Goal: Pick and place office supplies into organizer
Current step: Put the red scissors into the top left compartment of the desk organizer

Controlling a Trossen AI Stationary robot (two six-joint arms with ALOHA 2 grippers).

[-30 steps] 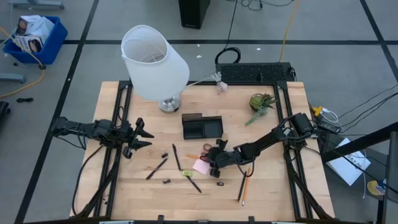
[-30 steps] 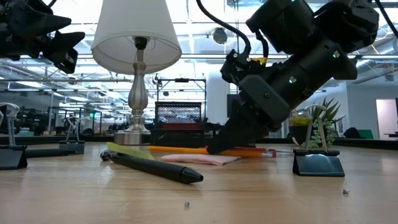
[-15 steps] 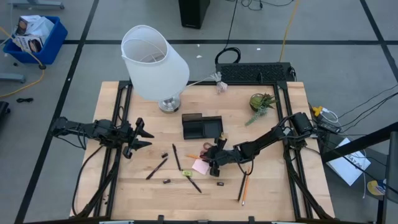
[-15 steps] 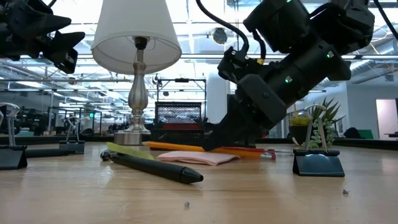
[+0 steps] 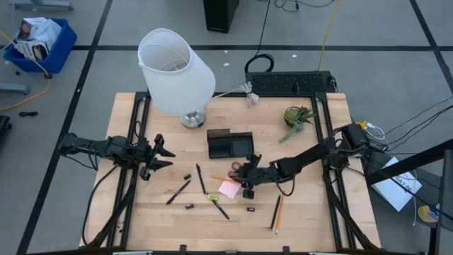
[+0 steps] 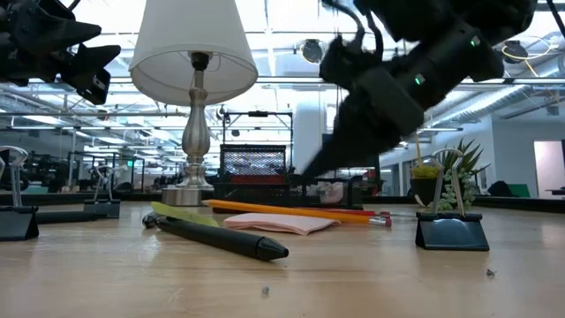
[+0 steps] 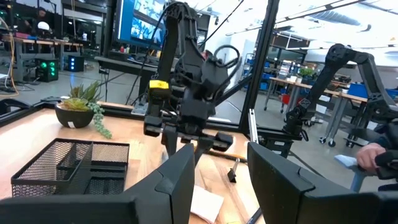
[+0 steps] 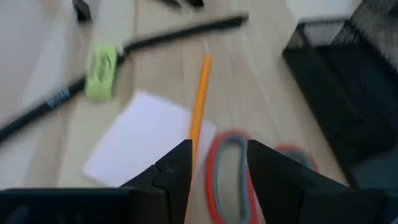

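While my left gripper (image 5: 161,156) waits near the table's left edge, fingers spread and holding nothing, the work sits further right. A white lamp (image 5: 175,71) stands by the far-left corner. Loose supplies lie toward the near edge: a black pen (image 5: 178,191), small black clips (image 5: 190,206), a second pen with a yellow-green marker (image 5: 212,197) on it, and the pink sticky-note pad (image 5: 228,189) at mid-table. The black mesh organizer (image 5: 230,144) sits near the table's centre, just beyond the pad, both compartments holding none of the supplies.

My right gripper (image 5: 248,175) hangs above the red-handled scissors (image 8: 231,165), which lie flat between the pad and the organizer, beside an orange pencil (image 8: 198,106). My right fingers (image 8: 166,174) stand apart on either side of one scissor loop, clamped on nothing. More pencils (image 5: 277,212) lie toward the near-right corner, and a small potted plant (image 5: 297,117) stands near the far-right corner.
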